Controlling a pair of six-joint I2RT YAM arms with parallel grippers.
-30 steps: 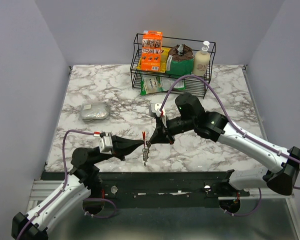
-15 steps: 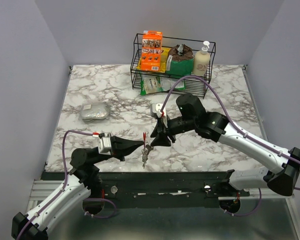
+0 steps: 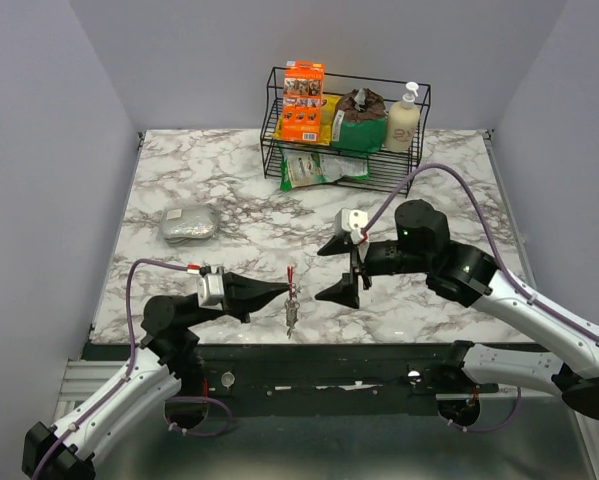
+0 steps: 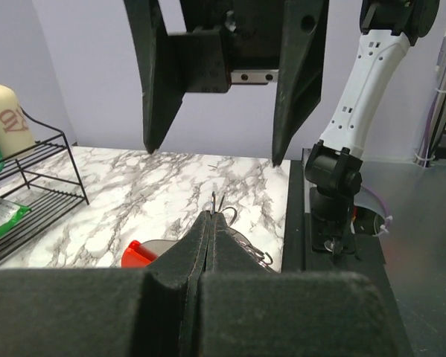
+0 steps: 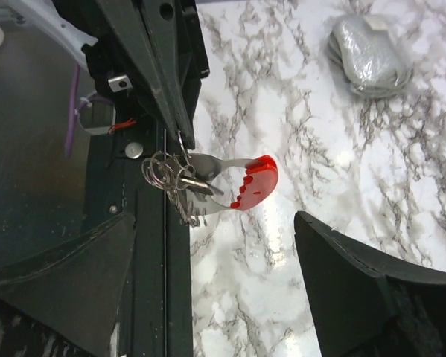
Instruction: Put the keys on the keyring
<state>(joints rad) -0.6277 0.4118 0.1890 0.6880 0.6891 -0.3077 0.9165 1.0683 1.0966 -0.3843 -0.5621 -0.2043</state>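
Holding: left gripper (image 3: 282, 287) pinched shut on ring (image 5: 157, 169), above worktop's (image 3: 179, 290) near edge | keys (image 5: 185, 195) hang bunched on ring, seemingly all threaded | right gripper (image 3: 337, 270) spread wide, empty, just beside | remaining: probably only setting down

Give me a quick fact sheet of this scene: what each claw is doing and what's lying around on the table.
Left gripper: shut, pinching the ring of the keys, which dangle beneath it
Red-tipped metal tag: on the same bunch
Right gripper: open, empty, facing the keys but apart from them
Grey wrapped bundle: on the marble table, left side
Wire rack: far edge, holding an orange box, a green bag and a pump bottle
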